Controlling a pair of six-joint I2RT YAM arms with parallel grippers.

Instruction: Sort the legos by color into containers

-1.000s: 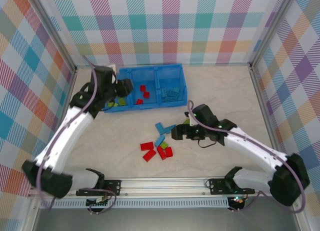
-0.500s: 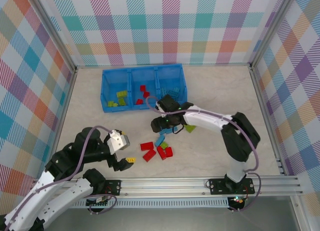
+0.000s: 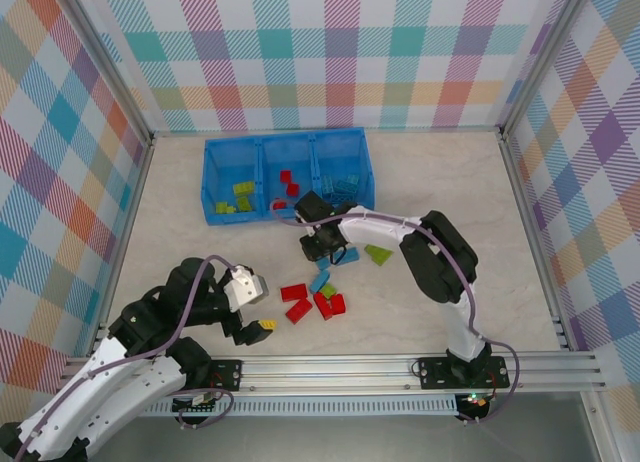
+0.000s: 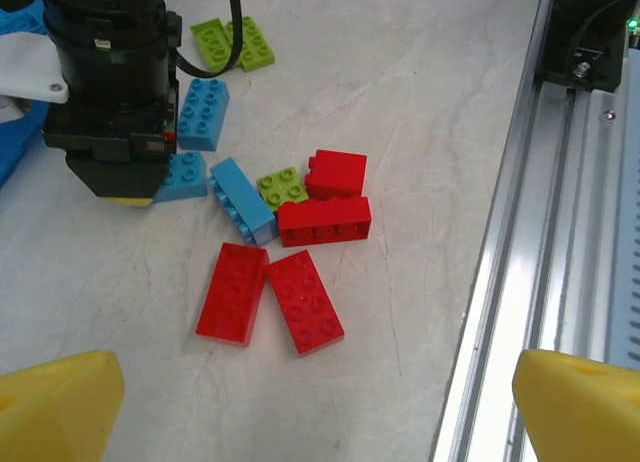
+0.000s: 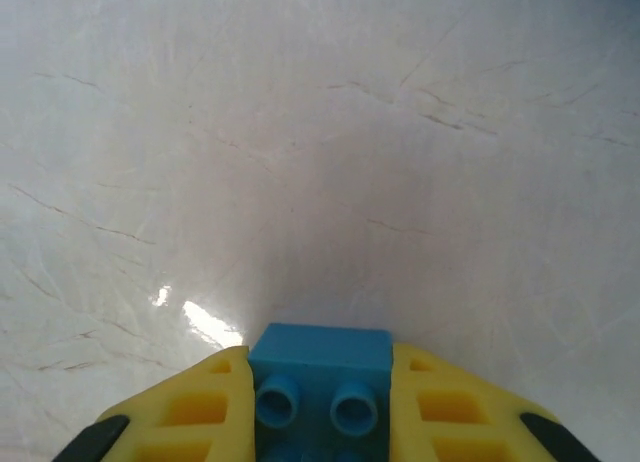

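- Since the left arm swung away from over the tray (image 3: 209, 172), the left gripper (image 3: 254, 304) now hangs well to the near side of the tray. Its jaws are spread wide with nothing between them. I judge its last brick delivered.
- The right gripper (image 3: 318, 247) has moved in just in front of the tray and clamped shut on a light blue brick (image 5: 320, 357). I judge that brick is bound for the tray's right compartment.
- Tray contents:
  - Left compartment: green legos (image 3: 238, 197).
  - Middle compartment: red legos (image 3: 286, 185).
  - Right compartment: blue legos (image 3: 345, 187).
  - I see no mixed colours.
- Loose legos lie in front of the tray: a cluster of red bricks (image 4: 305, 302), a few blue bricks (image 4: 243, 200) and green bricks (image 4: 235, 42). Sorting is partway done by my reckoning.
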